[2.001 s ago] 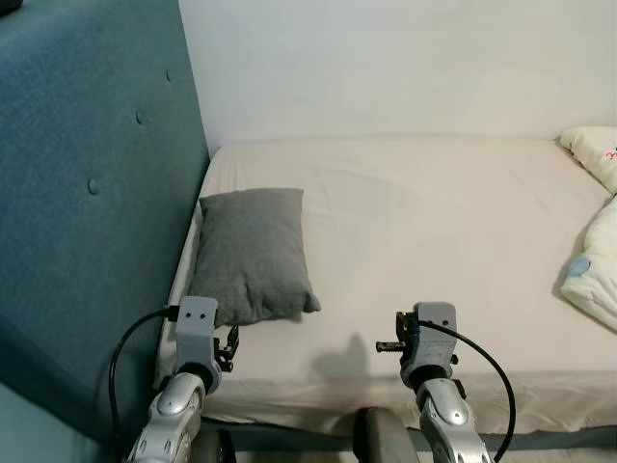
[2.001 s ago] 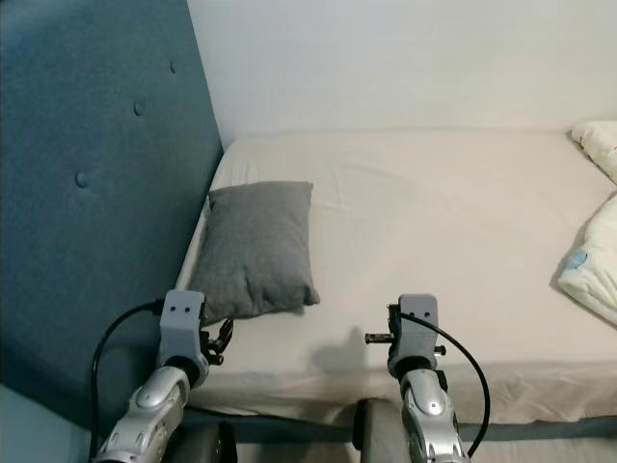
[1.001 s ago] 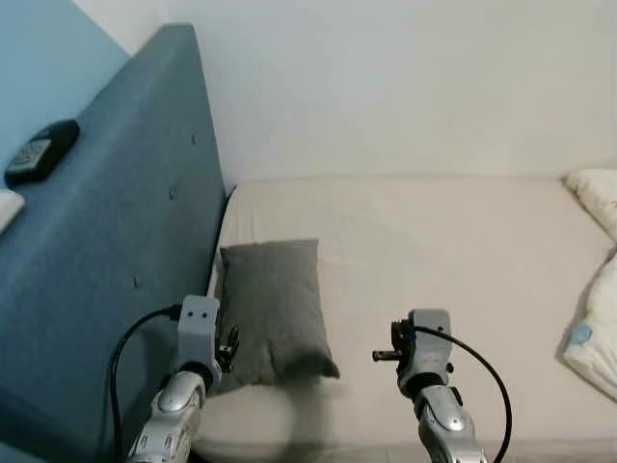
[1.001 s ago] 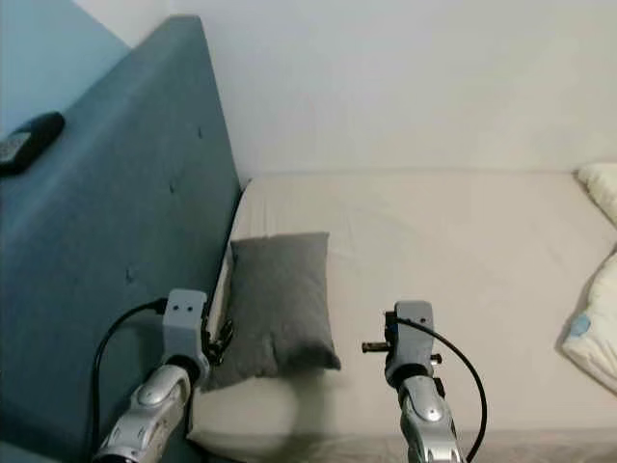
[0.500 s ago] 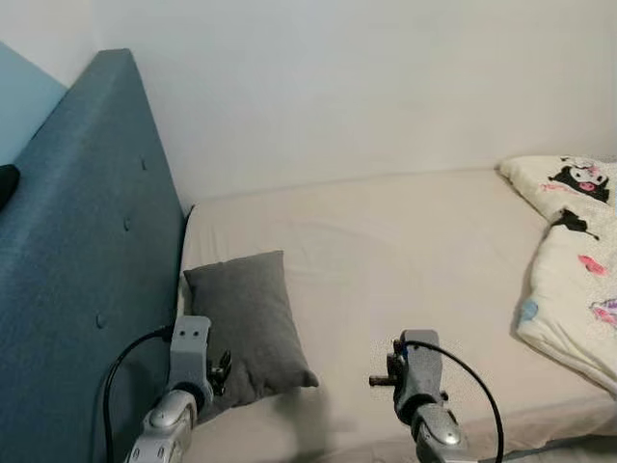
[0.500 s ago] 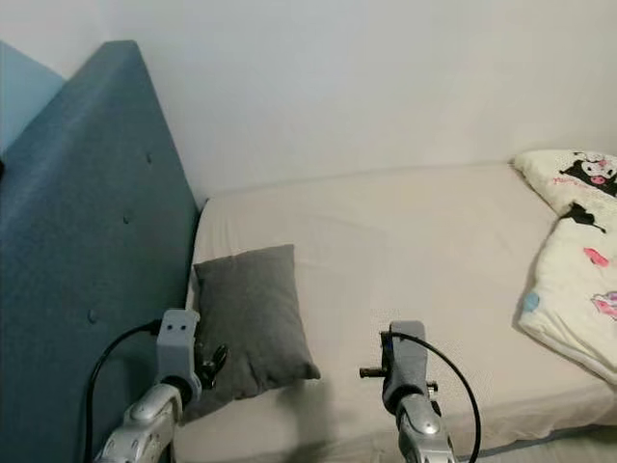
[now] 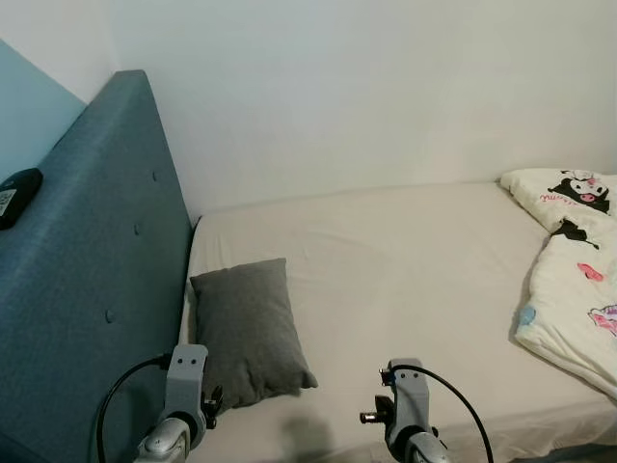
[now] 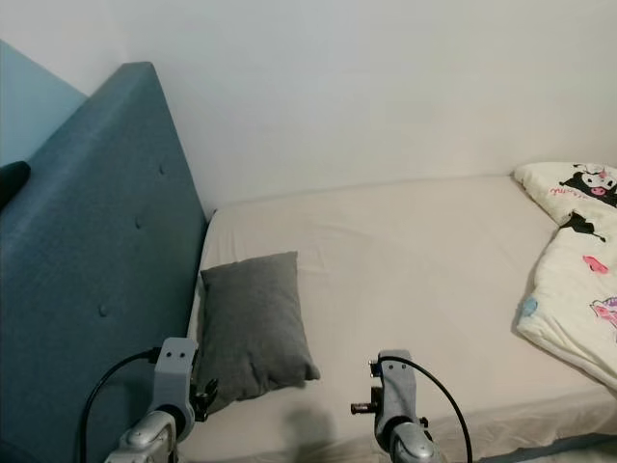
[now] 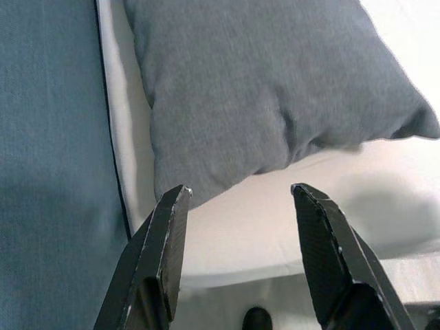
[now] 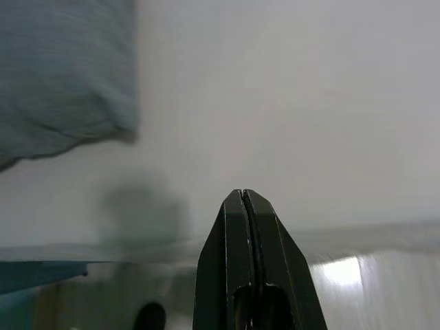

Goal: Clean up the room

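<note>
A grey pillow [image 7: 249, 330] lies in the lower left of the left eye view, on the cream sheet of the bed [image 7: 405, 280], its long side close against the blue padded headboard [image 7: 92, 289]. At the right edge a white quilt with cartoon prints [image 7: 574, 280] is bunched on the mattress, well apart from the pillow. A dark remote-like object [image 7: 17, 183] rests on top of the headboard at the far left. The left gripper [image 9: 237, 206] hovers over the pillow's near corner, jaws spread and holding nothing. The right gripper [image 10: 242, 206] hangs above the bare sheet near the bed's edge, jaws pressed together.
</note>
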Robot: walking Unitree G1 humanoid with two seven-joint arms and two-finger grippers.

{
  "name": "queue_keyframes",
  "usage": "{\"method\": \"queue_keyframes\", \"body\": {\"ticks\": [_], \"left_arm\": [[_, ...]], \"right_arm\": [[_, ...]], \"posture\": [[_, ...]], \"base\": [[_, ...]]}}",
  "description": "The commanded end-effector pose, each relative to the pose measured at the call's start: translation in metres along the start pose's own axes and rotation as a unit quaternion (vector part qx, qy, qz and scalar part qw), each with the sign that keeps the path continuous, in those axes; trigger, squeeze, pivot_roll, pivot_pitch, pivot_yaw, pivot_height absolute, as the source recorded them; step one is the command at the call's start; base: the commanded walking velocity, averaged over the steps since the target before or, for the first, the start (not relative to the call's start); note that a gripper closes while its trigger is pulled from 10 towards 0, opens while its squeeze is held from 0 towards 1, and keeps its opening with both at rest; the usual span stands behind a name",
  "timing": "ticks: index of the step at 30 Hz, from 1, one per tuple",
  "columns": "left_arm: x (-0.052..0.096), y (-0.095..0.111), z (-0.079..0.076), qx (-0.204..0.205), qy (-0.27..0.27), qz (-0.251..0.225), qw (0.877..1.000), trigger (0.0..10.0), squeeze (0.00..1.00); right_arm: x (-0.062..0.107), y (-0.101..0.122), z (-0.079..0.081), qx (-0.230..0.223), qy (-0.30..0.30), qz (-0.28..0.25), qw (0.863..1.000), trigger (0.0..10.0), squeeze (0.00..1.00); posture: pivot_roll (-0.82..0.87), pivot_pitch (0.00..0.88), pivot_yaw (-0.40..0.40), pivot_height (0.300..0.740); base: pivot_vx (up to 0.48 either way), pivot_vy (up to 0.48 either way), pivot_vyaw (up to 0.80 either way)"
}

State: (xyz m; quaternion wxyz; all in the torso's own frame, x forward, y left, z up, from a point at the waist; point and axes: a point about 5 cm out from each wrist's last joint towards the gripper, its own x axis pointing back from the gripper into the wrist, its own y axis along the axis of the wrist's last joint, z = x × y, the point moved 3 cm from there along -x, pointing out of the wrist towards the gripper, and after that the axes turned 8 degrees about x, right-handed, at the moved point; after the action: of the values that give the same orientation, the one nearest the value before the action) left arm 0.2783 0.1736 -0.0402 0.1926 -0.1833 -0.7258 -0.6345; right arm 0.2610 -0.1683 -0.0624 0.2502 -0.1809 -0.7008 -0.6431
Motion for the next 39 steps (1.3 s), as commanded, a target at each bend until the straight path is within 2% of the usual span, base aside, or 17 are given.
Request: {"method": "queue_keyframes", "body": {"ticks": [1, 12, 39], "left_arm": [[0.0011, -0.0064, 0.001, -0.011, 0.003, 0.01, 1.0, 10.0, 0.0], [-0.0004, -0.0103, -0.0022, -0.045, -0.003, 0.017, 0.999, 10.0, 0.0], [-0.0039, -0.0043, -0.0077, -0.032, -0.009, 0.003, 0.999, 10.0, 0.0]], "right_arm": [[0.0007, -0.0029, -0.0049, -0.002, -0.015, 0.007, 1.0, 10.0, 0.0], [-0.0002, 0.0045, -0.0055, -0.014, -0.019, -0.02, 1.0, 10.0, 0.0], [-0.0013, 0.0057, -0.0019, -0.005, -0.01, -0.024, 1.0, 10.0, 0.0]], "posture": [[0.04, 0.051, -0.019, 0.729], [0.03, 0.052, -0.018, 0.729], [0.03, 0.048, -0.018, 0.729]], "base": [[0.0, 0.0, 0.0], [0.0, 0.0, 0.0], [0.0, 0.0, 0.0]]}}
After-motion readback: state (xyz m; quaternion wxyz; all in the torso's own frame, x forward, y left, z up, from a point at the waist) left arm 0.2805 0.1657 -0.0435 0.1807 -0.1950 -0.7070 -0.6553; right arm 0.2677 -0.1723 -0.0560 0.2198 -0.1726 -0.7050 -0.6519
